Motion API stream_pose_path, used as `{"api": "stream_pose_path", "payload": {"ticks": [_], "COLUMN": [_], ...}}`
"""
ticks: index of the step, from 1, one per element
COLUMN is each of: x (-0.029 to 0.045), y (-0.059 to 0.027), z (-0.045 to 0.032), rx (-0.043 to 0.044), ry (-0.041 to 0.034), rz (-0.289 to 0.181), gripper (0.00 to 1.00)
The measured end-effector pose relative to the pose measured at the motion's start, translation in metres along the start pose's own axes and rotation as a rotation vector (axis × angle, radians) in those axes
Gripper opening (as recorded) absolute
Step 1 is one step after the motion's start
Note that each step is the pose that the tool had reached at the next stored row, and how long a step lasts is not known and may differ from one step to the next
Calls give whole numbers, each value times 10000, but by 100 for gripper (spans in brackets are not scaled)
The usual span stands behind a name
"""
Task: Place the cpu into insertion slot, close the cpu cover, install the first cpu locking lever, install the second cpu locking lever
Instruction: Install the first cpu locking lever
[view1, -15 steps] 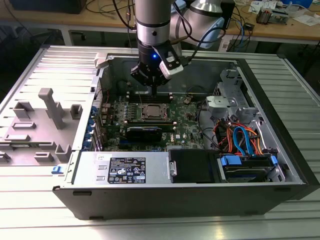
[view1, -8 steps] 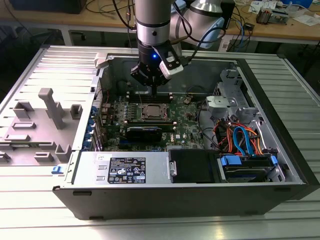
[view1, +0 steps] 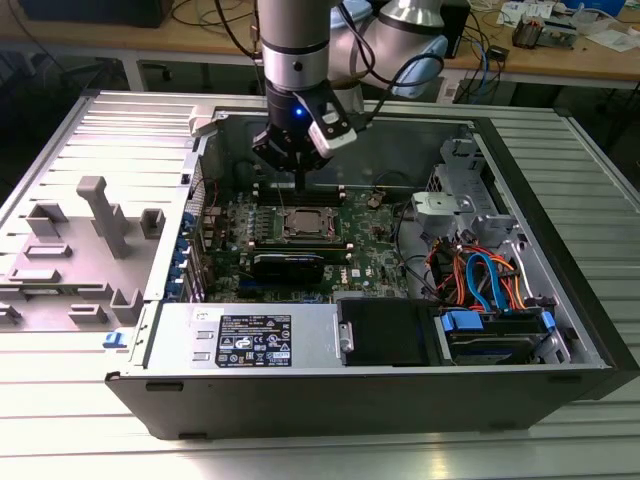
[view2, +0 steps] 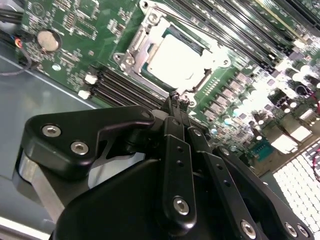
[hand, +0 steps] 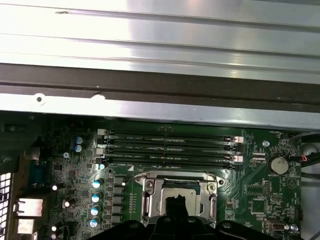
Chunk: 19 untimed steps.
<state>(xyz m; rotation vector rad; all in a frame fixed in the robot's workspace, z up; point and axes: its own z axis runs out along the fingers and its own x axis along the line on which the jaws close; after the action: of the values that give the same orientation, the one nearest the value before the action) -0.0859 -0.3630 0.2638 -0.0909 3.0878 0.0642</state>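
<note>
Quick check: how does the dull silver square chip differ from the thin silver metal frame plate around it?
The dull silver square chip is a solid plain plate; the thin silver metal frame plate is open in its middle, with a large square window. The chip is smaller and sits inside that window; the frame plate runs around it. Both are silvery, square and lie flat.
</note>
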Motion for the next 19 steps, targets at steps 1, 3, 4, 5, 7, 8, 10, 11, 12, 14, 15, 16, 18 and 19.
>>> {"api": "stream_pose_path", "payload": {"ticks": [1,3,4,5,7,8,10,11,12,14,15,16,18,19], "x": [26,69,87,107,123,131,142,152,168,211,232,269,320,341], "y": [2,4,5,7,8,8,8,9,10,13,14,16,19,20], "z": [-1,-3,-4,-5,-5,-7,-9,-9,-9,-11,-12,-14,-17,-18], "rx": [-3,-7,-8,-15,-26,-32,-42,-45,-46,-47,-46,-47,-48,-49], "ry": [1,4,6,21,80,125,216,231,231,233,234,235,236,237], "rz": [-36,-97,-115,-123,-121,-120,-116,-114,-116,-118,-121,-133,-163,-179], "gripper": [11,11,11,11,11,11,11,11,11,11,11,11,11,11]}}
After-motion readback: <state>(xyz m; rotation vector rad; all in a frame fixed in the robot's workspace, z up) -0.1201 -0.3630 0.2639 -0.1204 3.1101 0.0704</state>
